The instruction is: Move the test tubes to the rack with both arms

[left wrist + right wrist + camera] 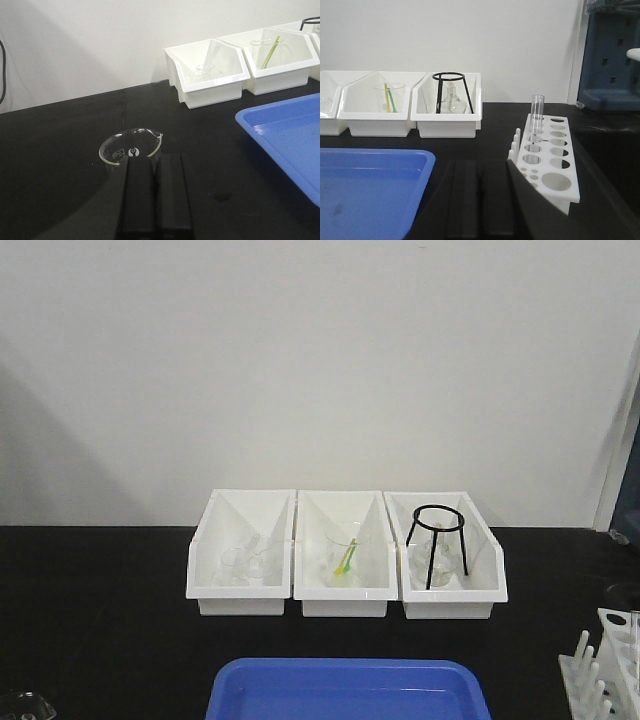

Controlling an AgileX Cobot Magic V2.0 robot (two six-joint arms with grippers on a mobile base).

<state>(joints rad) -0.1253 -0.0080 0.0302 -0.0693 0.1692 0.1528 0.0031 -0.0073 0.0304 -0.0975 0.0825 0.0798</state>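
One clear test tube (537, 117) stands upright in a hole of the white rack (555, 165), which shows to the right of my right gripper (479, 165). That gripper is shut and empty, low over the black table between the rack and the blue tray. My left gripper (155, 156) is also shut with nothing in it. Its tips sit just in front of the near rim of a wide glass beaker (131, 146). I see no tube inside the beaker. In the front view the rack (600, 665) shows at the bottom right corner and neither arm appears.
Three white open-fronted bins (345, 595) line the back of the table, holding glassware and a black wire tripod (440, 540). A blue tray (345, 690) lies at the front centre. A dark blue unit (612, 55) stands behind the rack.
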